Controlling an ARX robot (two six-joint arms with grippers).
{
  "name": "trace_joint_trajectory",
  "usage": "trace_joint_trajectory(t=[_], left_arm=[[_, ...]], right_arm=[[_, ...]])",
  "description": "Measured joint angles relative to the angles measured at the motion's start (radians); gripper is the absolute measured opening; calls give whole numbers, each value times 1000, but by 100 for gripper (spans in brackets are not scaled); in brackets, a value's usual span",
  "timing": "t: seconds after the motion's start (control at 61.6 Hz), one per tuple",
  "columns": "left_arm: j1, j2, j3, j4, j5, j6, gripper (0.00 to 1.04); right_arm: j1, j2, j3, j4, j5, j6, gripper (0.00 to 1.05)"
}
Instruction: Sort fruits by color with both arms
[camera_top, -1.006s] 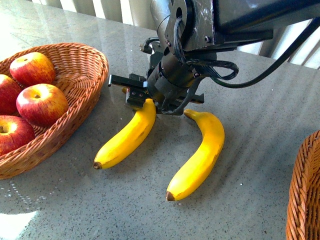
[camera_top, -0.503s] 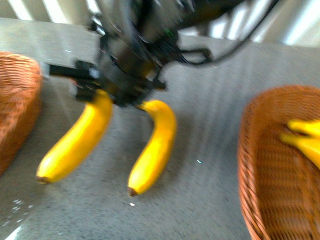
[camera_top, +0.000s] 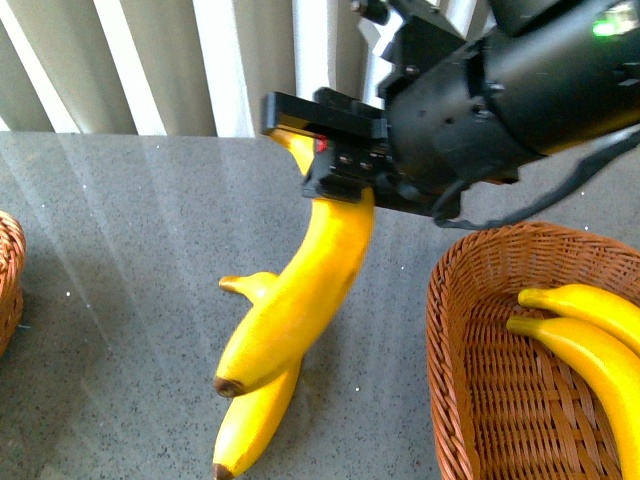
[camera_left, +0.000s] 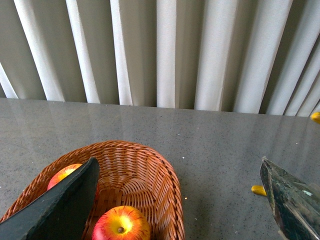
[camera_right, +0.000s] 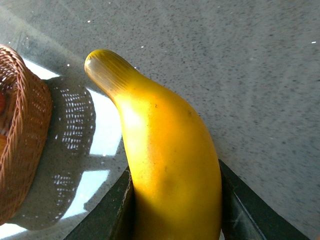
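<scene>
My right gripper (camera_top: 335, 172) is shut on the upper part of a yellow banana (camera_top: 300, 300), which hangs tilted above the table with its brown tip down. In the right wrist view that banana (camera_right: 165, 150) fills the gap between the dark fingers (camera_right: 107, 210). A second banana (camera_top: 255, 420) lies on the table under it. Two more bananas (camera_top: 585, 345) lie in the wicker basket (camera_top: 460, 400) at the right. My left gripper (camera_left: 177, 167) hovers open over the other basket (camera_left: 160, 185), which holds red-yellow apples (camera_left: 120, 227).
The grey stone tabletop (camera_top: 120, 300) runs back to white vertical blinds (camera_top: 150, 60). The edge of the apple basket (camera_top: 8, 285) shows at the far left of the front view. A banana end (camera_left: 258, 190) lies on the table by the left gripper's far finger.
The right gripper has lifted its banana off the table and carried it toward the right basket. The front view has swung right, so the apple basket is nearly out of frame.
</scene>
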Motion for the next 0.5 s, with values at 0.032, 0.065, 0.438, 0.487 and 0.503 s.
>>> trace_joint_trajectory(t=[0.032,0.065,0.438,0.487,0.503], left_arm=[[0,0,0,0,0,0,96],[0,0,0,0,0,0,96],[0,0,0,0,0,0,96],[0,0,0,0,0,0,96],[0,0,0,0,0,0,96]], right_arm=[[-16,-27,-22,0,-6,-19,35],[-32,-53,-43,0,-14,-40,35],[-299,-160,-282,14,-92,-266,35],[-320,-162,-294,19,-103,-278,35],[-329,-163,-298,21,-108,-283,35]])
